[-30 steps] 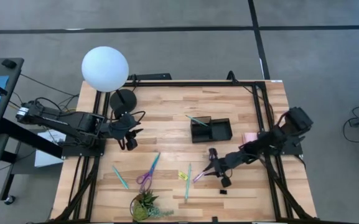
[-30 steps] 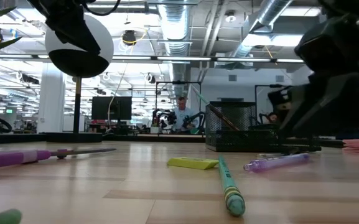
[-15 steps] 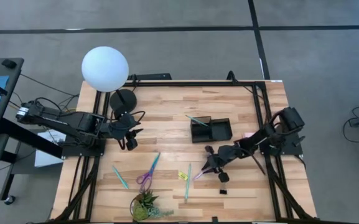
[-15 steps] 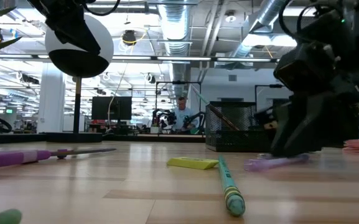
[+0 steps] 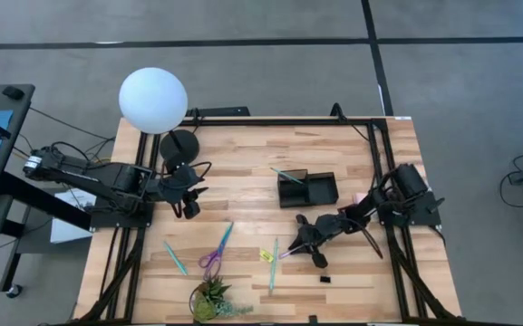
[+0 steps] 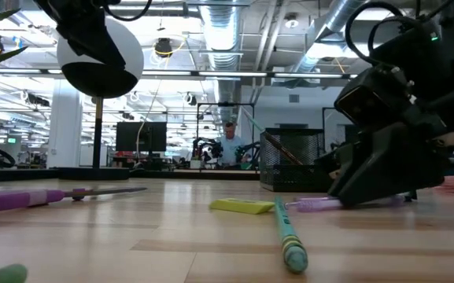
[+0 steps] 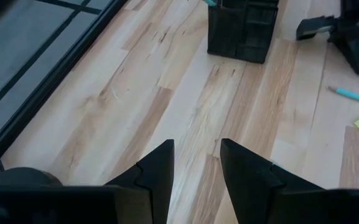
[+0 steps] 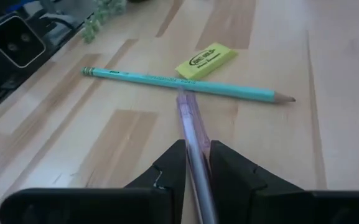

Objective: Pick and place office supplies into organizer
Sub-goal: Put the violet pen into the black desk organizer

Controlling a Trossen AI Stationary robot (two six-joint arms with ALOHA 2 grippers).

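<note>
Wooden desk (image 5: 243,172) carries scattered supplies. Right jaws (image 8: 195,163) are part open around the pink pen (image 8: 191,127), low beside the teal pencil (image 8: 185,84), ready for gripping and lifting toward the organizer (image 5: 307,189). Left jaws (image 7: 196,163) wait apart.

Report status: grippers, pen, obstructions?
Right gripper part open around pink pen. Left gripper open, idle. Teal pencil lies across pen tip.
</note>
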